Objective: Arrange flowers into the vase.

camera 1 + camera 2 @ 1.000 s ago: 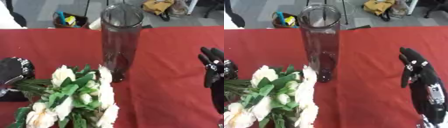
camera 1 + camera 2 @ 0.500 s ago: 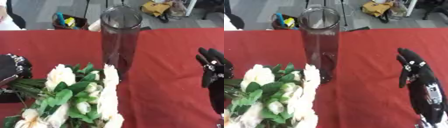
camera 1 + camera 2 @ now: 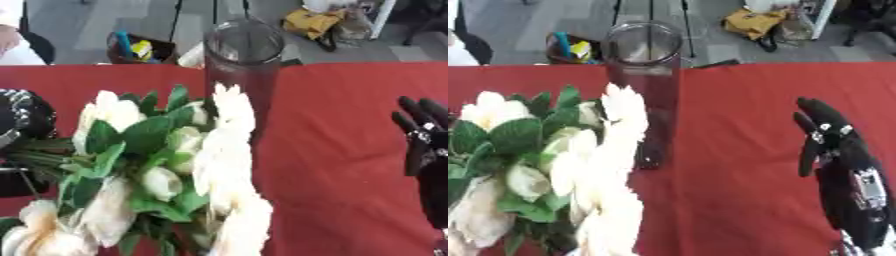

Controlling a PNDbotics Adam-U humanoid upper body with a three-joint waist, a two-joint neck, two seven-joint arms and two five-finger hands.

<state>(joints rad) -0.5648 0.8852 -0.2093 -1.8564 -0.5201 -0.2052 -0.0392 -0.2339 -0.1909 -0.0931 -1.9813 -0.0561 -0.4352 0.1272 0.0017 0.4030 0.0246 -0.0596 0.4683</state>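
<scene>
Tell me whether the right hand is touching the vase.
Apart. The right eye view shows bare red tablecloth between the right hand and the vase.

This looks like a lab or workshop floor set up for demonstrations. A counter (image 3: 745, 100) draped in red cloth stands on grey carpet (image 3: 79, 25). Behind it, thin black stand legs (image 3: 178, 20) rise from the floor, a dark bin (image 3: 131, 47) holds colourful odds and ends, and a yellow bag (image 3: 756, 21) lies slumped beside a white post (image 3: 820, 17).
</scene>
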